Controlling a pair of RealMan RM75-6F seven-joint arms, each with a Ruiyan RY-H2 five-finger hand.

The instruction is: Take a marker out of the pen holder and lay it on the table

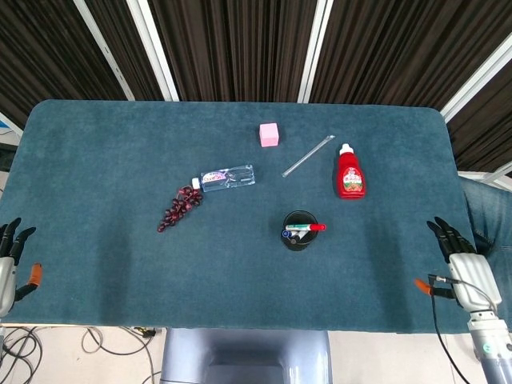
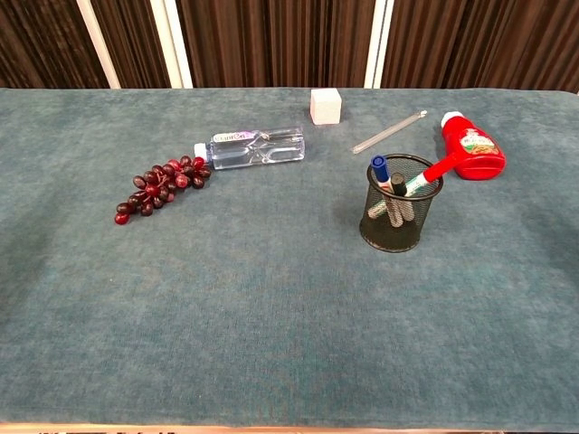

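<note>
A black mesh pen holder (image 1: 299, 231) (image 2: 398, 215) stands upright right of the table's middle. Markers lean inside it: one with a red cap (image 1: 307, 227) (image 2: 427, 177), one with a blue cap (image 2: 381, 169) and a black one (image 2: 397, 184). My right hand (image 1: 459, 265) hovers at the table's right front edge, fingers spread, holding nothing, far right of the holder. My left hand (image 1: 10, 264) stays off the left front edge, fingers apart and empty. Neither hand shows in the chest view.
A red sauce bottle (image 1: 350, 174) lies behind and right of the holder. A clear rod (image 1: 307, 156), a pink cube (image 1: 269, 134), a small water bottle (image 1: 225, 178) and a bunch of dark grapes (image 1: 179, 207) lie further back and left on the teal table (image 1: 104, 168).
</note>
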